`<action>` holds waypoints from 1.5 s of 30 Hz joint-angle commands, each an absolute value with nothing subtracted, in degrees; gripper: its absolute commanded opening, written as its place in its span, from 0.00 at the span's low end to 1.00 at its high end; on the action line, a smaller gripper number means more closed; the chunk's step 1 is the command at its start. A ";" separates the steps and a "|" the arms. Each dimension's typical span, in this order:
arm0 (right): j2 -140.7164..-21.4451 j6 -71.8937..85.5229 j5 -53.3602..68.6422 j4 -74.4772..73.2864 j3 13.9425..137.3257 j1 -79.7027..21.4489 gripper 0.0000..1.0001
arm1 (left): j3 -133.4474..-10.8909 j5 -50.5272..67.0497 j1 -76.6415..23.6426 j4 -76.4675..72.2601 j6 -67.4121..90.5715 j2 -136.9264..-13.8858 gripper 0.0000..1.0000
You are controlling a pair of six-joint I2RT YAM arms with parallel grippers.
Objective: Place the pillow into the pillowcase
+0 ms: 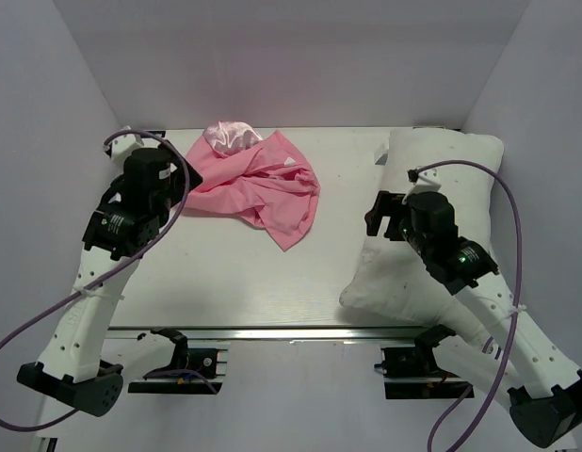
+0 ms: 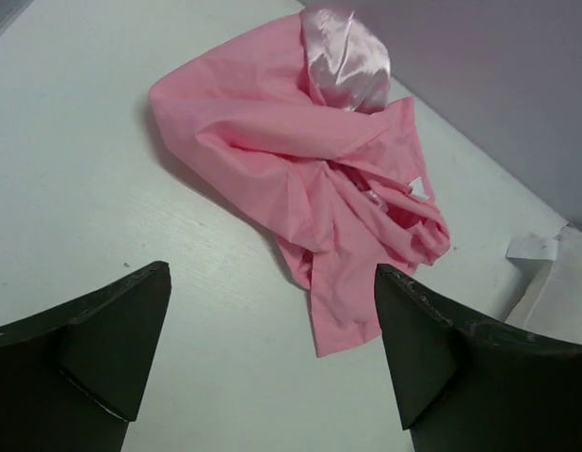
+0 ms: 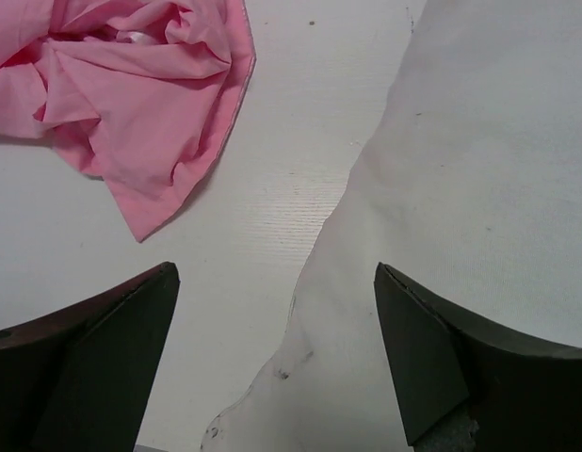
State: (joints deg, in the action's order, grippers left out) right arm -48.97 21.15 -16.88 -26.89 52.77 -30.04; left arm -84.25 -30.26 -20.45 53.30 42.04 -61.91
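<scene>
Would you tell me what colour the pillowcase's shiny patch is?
Pale glossy pink on the pillowcase, clearest in the left wrist view.

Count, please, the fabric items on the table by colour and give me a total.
Pink: 1, the pillowcase
White: 1, the pillow
Total: 2

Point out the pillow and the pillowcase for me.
pillow [image 1: 393, 275], top view, on its near left part.
pillowcase [image 1: 258, 188], top view, on the middle of the crumpled pink cloth.
</scene>
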 commanded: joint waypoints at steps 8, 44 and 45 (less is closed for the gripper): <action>-55.71 13.19 5.41 -15.21 54.05 -30.06 0.89 | -72.69 -22.68 -20.48 51.68 39.90 -60.64 0.98; -120.07 12.57 -16.61 -21.80 90.44 -47.64 0.14 | -62.14 -12.84 -20.48 42.72 42.45 -69.87 0.98; -118.06 12.74 -17.31 -21.62 90.61 -47.46 0.11 | -61.88 -12.14 -20.48 41.84 42.36 -71.44 0.98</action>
State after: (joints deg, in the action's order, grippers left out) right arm -123.20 11.97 -13.98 -21.30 91.22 -47.81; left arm -62.89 -15.25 -20.45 45.52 42.06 -69.84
